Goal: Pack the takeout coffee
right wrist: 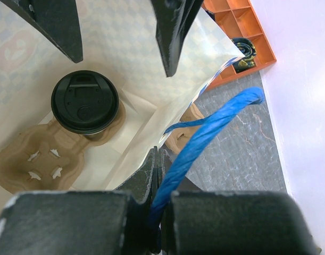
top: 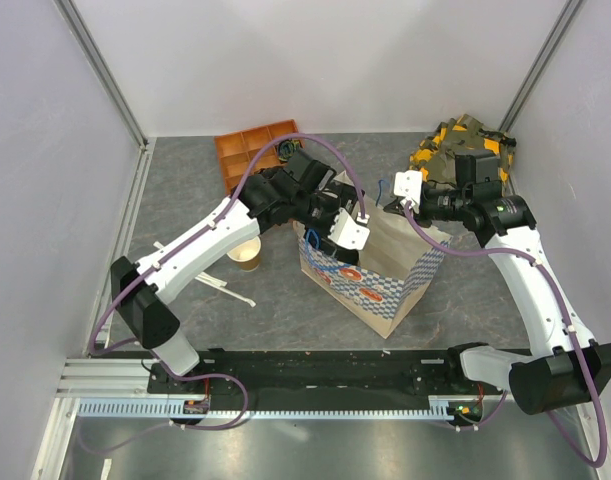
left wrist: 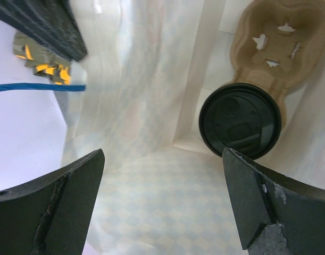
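The takeout coffee (left wrist: 240, 121), a brown cup with a round black lid, stands inside the checkered paper bag (top: 377, 275), seated in a brown pulp cup carrier (left wrist: 274, 48). It also shows in the right wrist view (right wrist: 85, 102), with the carrier (right wrist: 34, 159) under it. My left gripper (left wrist: 162, 196) is open and empty in the bag's mouth, above and to the left of the cup; in the top view it (top: 327, 222) is over the bag. My right gripper (right wrist: 161, 159) is shut on the bag's rim at its blue rope handle (right wrist: 215, 125), at the bag's far right (top: 393, 206).
A lidless tan paper cup (top: 247, 255) stands left of the bag, with white sticks (top: 225, 288) near it. An orange compartment tray (top: 253, 152) lies at the back, and a yellow and black object (top: 463, 148) at the back right. White walls close in both sides.
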